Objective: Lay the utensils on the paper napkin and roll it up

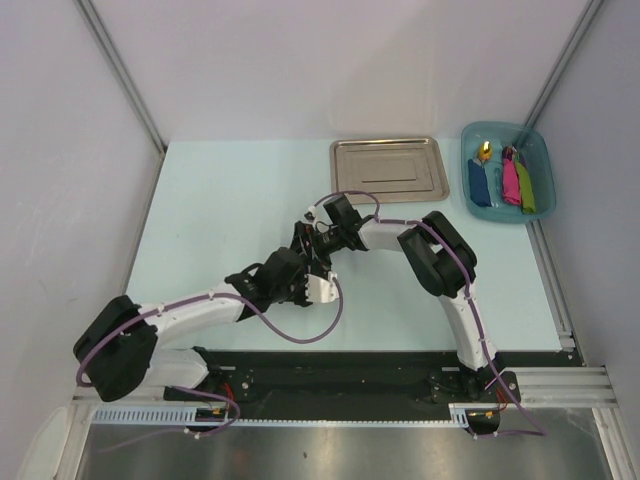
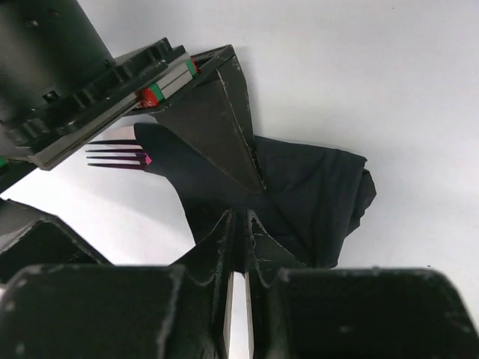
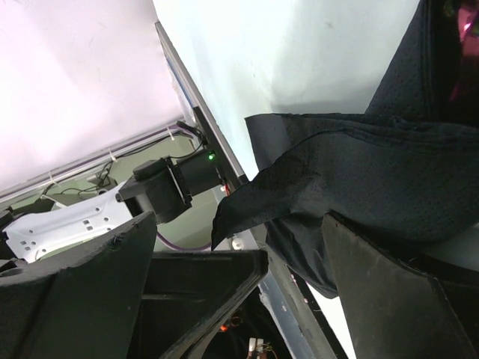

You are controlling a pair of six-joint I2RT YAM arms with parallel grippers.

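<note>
Left claw (image 2: 239,221) is pinching the paper napkin (image 2: 314,194), we are guessing to anchor it over the fork (image 2: 116,153). Our right claw (image 3: 239,217) is straddling the fold, fingers apart.

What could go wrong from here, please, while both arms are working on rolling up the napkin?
The fork tines poke out of the paper napkin, so more rolling may push the fork free. The napkin is bunched, not neatly rolled. The left end effector, apparently pinching its edge, could tear it. The right end effector works very close by, so the two might collide.
</note>
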